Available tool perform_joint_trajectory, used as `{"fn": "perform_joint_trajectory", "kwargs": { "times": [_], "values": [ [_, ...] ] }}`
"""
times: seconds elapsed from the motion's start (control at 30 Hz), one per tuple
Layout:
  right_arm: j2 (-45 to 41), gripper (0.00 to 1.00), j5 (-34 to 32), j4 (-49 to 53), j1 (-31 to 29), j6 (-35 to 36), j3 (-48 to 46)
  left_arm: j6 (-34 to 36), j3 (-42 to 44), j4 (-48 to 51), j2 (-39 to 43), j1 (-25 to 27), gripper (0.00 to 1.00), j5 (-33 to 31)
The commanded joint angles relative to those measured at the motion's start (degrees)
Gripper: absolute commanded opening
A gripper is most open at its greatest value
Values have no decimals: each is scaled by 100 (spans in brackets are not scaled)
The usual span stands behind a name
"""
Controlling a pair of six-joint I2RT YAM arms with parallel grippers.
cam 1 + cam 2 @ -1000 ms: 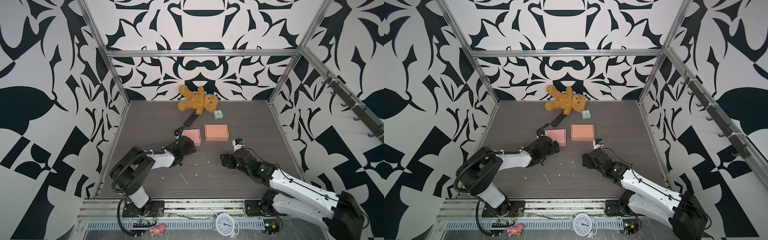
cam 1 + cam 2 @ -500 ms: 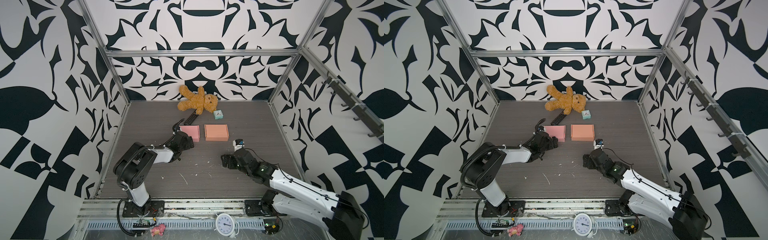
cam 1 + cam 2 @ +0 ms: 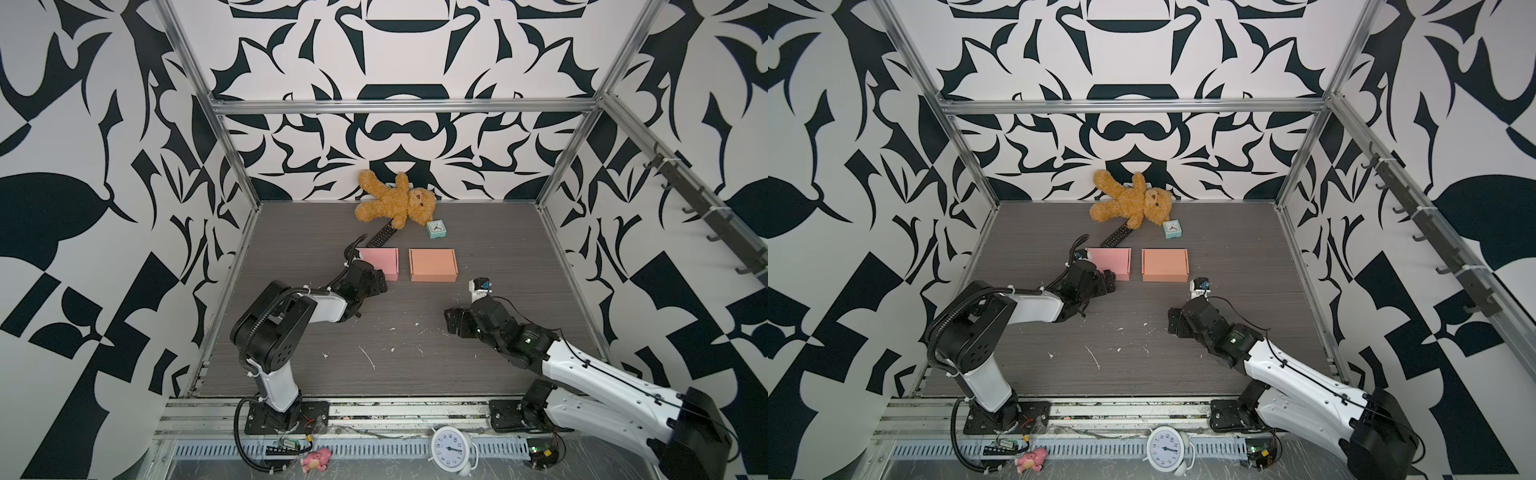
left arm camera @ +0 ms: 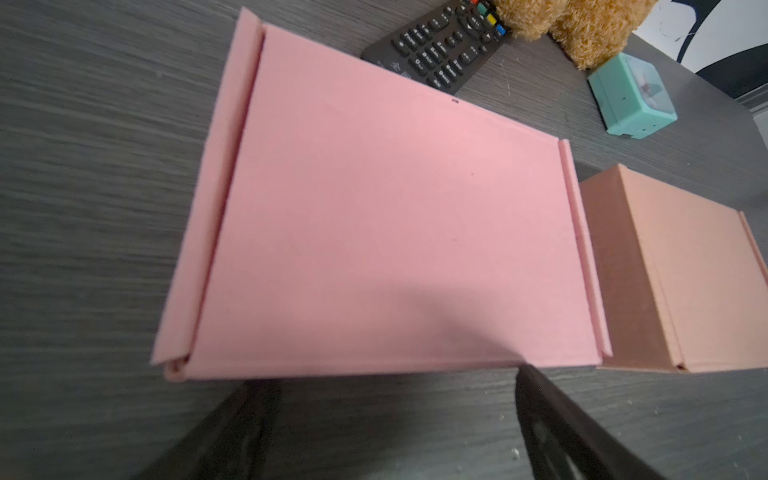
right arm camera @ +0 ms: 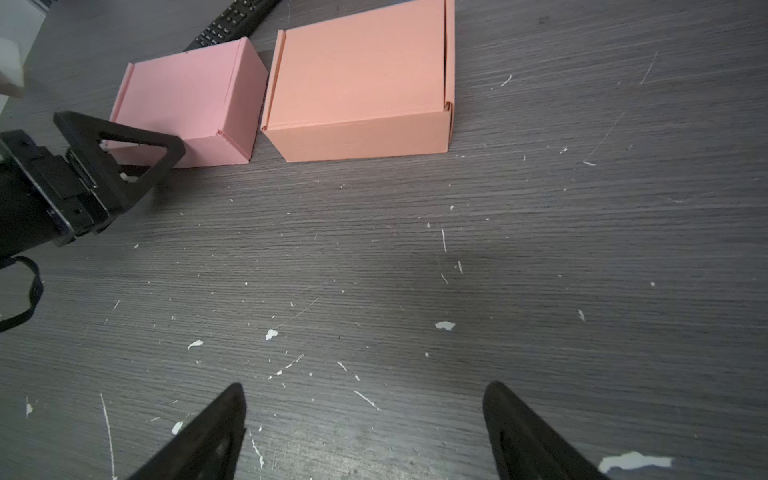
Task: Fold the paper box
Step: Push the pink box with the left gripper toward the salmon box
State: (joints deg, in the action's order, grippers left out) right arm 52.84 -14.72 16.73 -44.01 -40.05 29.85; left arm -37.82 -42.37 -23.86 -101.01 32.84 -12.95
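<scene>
Just ahead of the left gripper (image 4: 395, 381) sits the pink paper box (image 4: 395, 228), folded shut and flat on the table (image 3: 415, 353). The gripper's jaws are spread wide with nothing between them. One finger (image 4: 540, 399) reaches the box's near edge, but I cannot tell whether it touches. In both top views this gripper (image 3: 371, 281) (image 3: 1103, 281) is low at the box's (image 3: 380, 264) (image 3: 1111, 262) near corner.

Beside the pink box, on the side away from the left gripper, stands the orange paper box (image 3: 432, 264), also closed. The two sit close, with a narrow gap between them. Beyond the pink box from the gripper lie a remote control (image 3: 380, 236), a teddy bear (image 3: 395, 203) and a teal clock (image 3: 436, 228).

The right gripper (image 3: 451, 325) hovers well short of the orange box (image 5: 361, 75), jaws wide apart and empty. Only bare table strewn with white scraps (image 5: 444, 326) lies in front of its fingertips. From its wrist, the left gripper (image 5: 120, 158) shows against the pink box's (image 5: 187, 95) front face.
</scene>
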Motion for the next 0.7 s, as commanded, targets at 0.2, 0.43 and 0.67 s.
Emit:
{"fn": "perform_joint_trajectory", "kwargs": {
  "times": [0.2, 0.43, 0.67],
  "values": [
    [42, 91, -119, 6, 24, 59, 197, -23, 102, 635, -88, -41, 94, 166],
    [47, 91, -157, -5, 17, 68, 172, 18, 133, 1187, 177, -41, 99, 293],
    [-43, 99, -251, 60, 41, 155, 96, 185, 584, 1610, 997, -39, 99, 291]
  ]
}}
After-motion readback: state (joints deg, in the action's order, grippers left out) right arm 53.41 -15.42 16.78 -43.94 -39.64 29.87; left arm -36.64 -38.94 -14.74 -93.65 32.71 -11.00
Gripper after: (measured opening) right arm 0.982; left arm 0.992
